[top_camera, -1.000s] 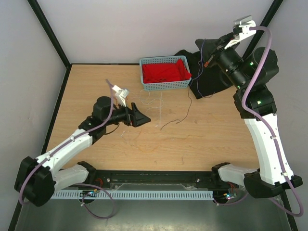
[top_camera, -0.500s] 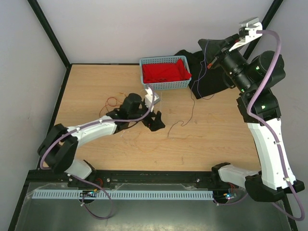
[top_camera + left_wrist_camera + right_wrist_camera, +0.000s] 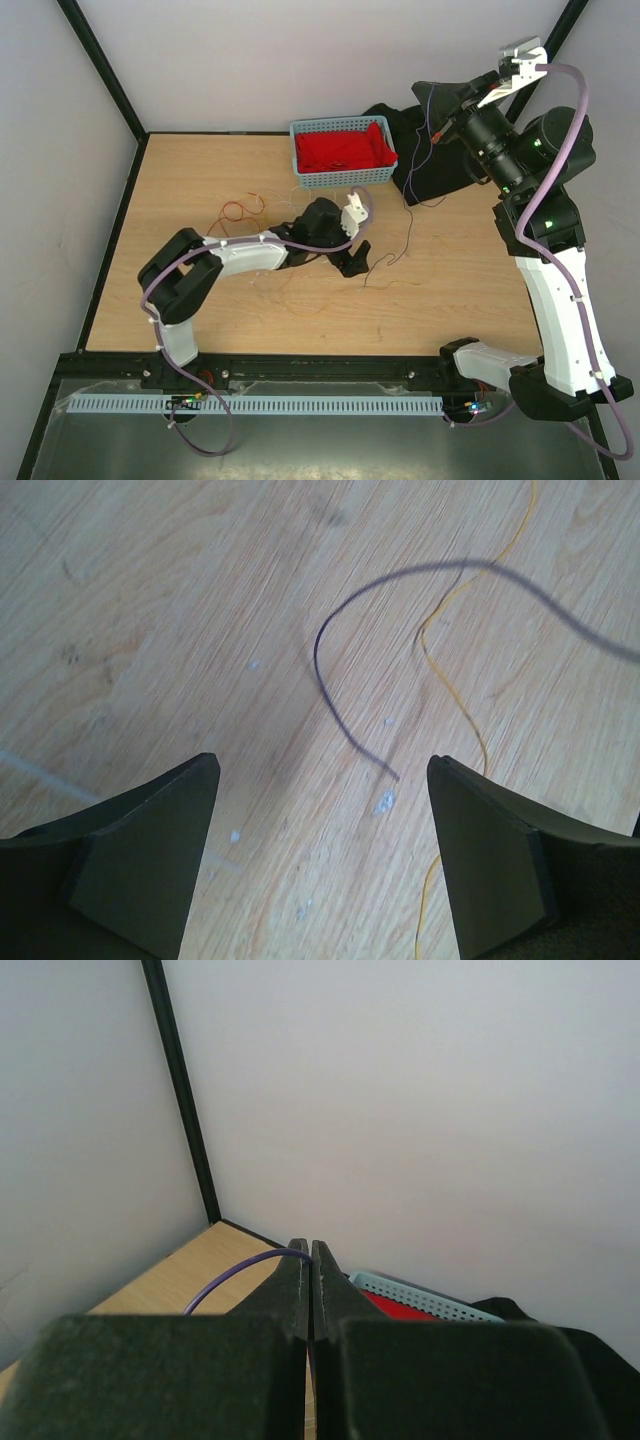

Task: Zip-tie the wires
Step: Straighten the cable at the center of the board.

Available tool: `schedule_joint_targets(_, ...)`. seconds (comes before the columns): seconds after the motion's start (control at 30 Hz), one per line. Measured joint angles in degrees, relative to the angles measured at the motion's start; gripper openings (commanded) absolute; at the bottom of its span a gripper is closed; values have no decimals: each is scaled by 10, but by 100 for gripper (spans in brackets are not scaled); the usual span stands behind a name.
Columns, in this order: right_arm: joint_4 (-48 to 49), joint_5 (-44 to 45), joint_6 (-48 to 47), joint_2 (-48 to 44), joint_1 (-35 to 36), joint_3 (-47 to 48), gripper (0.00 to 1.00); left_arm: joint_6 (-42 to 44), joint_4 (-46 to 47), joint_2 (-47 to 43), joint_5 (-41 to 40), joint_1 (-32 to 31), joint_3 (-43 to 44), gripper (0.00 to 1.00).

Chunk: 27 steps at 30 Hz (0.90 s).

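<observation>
My right gripper (image 3: 420, 92) is raised high at the back right and is shut on a thin dark purple wire (image 3: 405, 205). The wire hangs down and ends on the table near my left gripper. In the right wrist view the jaws (image 3: 311, 1250) are pressed together with the purple wire (image 3: 235, 1272) curving out to the left. My left gripper (image 3: 357, 260) is low over the table, open and empty. Its wrist view shows the purple wire's end (image 3: 340, 705) and a thin yellow wire (image 3: 452, 680) between the fingers (image 3: 322, 765). Red-orange curly wires (image 3: 240, 210) lie to the left. A faint pale strip (image 3: 50, 775) may be the zip tie.
A blue basket (image 3: 300, 150) with a red cloth in it stands at the back middle. A black cloth (image 3: 430, 170) lies to its right under the raised right arm. The left arm stretches low across the middle of the wooden table (image 3: 200, 170).
My left arm has swept rightwards across the table, with its open gripper now at the hanging wire's end. The right gripper rose slightly with the wire, then held still.
</observation>
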Motion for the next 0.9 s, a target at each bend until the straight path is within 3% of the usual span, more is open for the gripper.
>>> schedule_joint_targets(0.2,0,-1,0,-4,0,0,0,7,17,43,1,-18,50,86)
schedule_joint_targets(0.5,0,0,0,-20,0,0,0,5,37,104,24,-32,101,77)
schedule_joint_targets(0.57,0,0,0,-21,0,0,0,1,42,115,32,-36,105,69)
schedule_joint_targets(0.77,0,0,0,-21,0,0,0,-17,65,138,50,-42,108,29)
schedule_joint_targets(0.9,0,6,0,-23,0,-2,0,-31,101,147,56,-43,107,12)
